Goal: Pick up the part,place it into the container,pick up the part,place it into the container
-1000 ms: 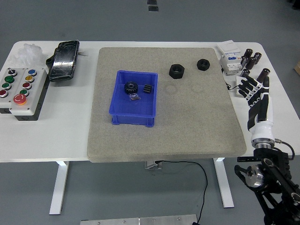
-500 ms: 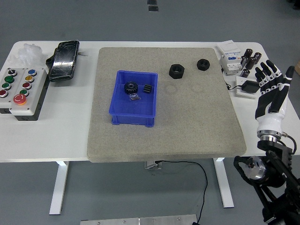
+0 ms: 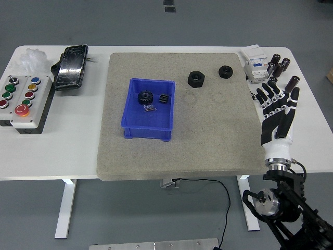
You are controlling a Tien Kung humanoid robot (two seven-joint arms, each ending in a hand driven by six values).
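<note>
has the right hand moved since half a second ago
Yes. The right hand has shifted left, toward the grey mat; its spread fingers now reach up beside the mat's right edge.

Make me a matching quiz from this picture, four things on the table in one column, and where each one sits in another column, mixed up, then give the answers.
Things:
1. gear
2. larger nut
3. button box
4. right robot hand

Places:
A. bare on the grey mat
B. table's left end
C. inside the blue bin
D. over the mat's right edge, fingers spread

Pairs: 1-C, 2-A, 3-B, 4-D
</note>
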